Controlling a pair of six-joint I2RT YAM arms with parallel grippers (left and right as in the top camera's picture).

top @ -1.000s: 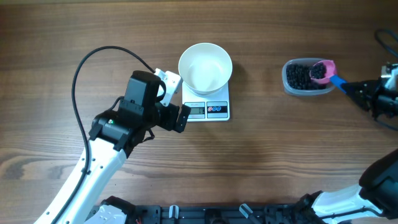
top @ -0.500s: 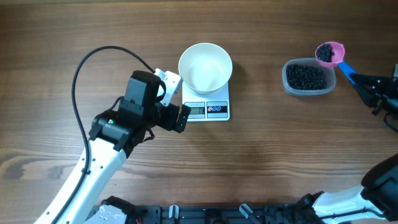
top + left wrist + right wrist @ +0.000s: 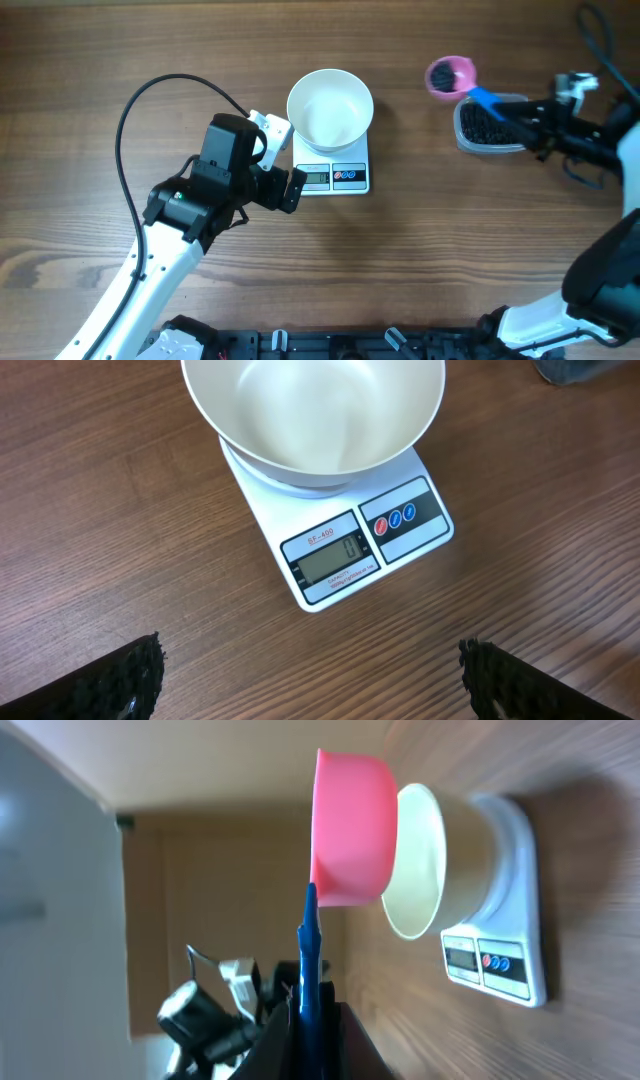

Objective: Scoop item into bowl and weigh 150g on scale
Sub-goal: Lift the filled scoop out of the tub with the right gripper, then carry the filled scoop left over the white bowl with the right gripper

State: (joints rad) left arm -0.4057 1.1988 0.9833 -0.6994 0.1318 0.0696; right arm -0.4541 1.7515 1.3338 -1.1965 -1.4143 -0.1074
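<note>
The white bowl (image 3: 330, 108) (image 3: 310, 410) (image 3: 420, 860) stands empty on the white scale (image 3: 335, 176) (image 3: 365, 545) (image 3: 500, 960). My right gripper (image 3: 530, 118) (image 3: 305, 1040) is shut on the blue handle (image 3: 490, 100) (image 3: 308, 960) of a pink scoop (image 3: 450, 76) (image 3: 350, 830). The scoop holds some of the item (image 3: 446, 75), dark beads, in the air between the tub and the bowl. My left gripper (image 3: 283, 158) (image 3: 310, 670) is open just left of the scale, with only table between its fingers.
A clear plastic tub (image 3: 468, 135) with more dark beads sits on the right, partly under the scoop handle and right gripper. A black cable (image 3: 150, 95) loops over the table behind the left arm.
The right gripper has lifted the loaded scoop out of the tub and carried it left toward the bowl. The left arm has not moved.
</note>
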